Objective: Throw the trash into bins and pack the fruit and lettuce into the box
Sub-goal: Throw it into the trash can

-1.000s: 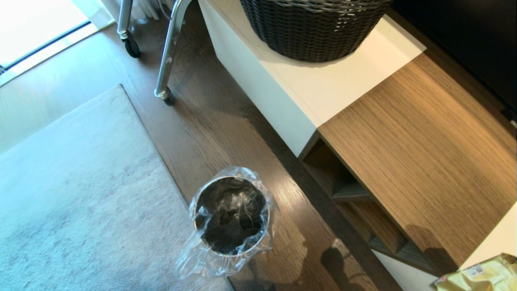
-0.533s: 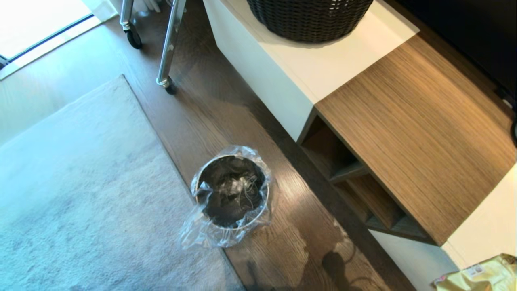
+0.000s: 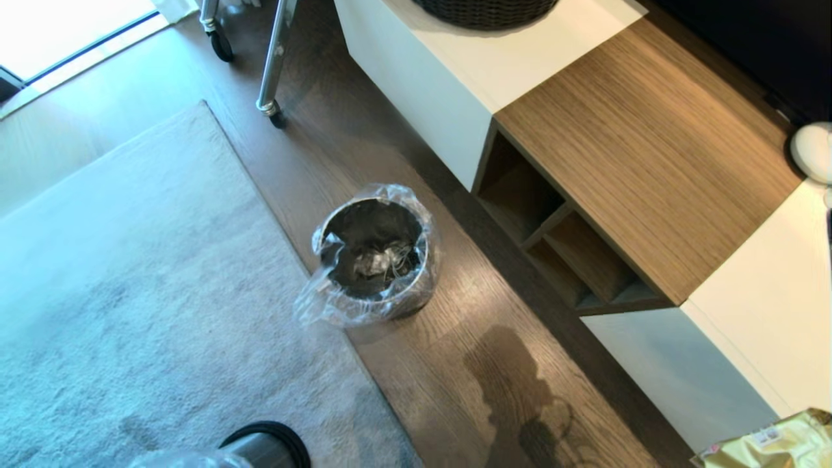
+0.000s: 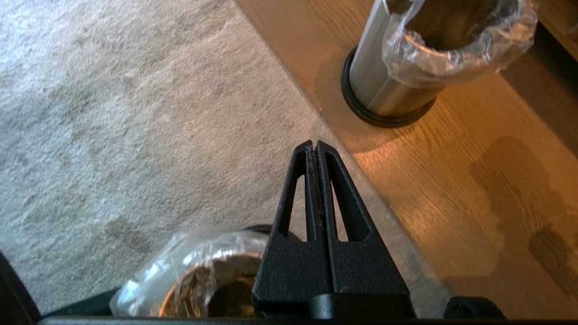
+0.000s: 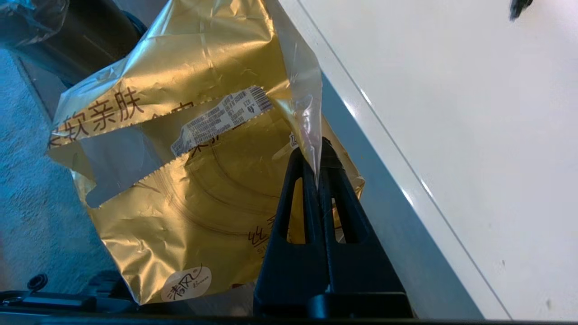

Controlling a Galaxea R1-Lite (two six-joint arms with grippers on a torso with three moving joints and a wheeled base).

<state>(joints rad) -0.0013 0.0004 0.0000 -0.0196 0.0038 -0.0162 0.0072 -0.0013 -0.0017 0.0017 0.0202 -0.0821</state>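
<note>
Right gripper: jaws pressed together, pinching the clear edge of the gold tissue wrapper, which hangs crumpled from the tips beside the white cabinet top. In the head view the wrapper shows at the near right corner, over the cabinet's near edge.

Left gripper: jaws fully closed, nothing between them, held above the edge of the grey rug.

1 steel bin with a clear liner stands upright on the wood floor, just right of the rug and left of the open wooden shelf unit. A 2nd steel bin stands on the rug at the near edge, directly below the left gripper.
</note>
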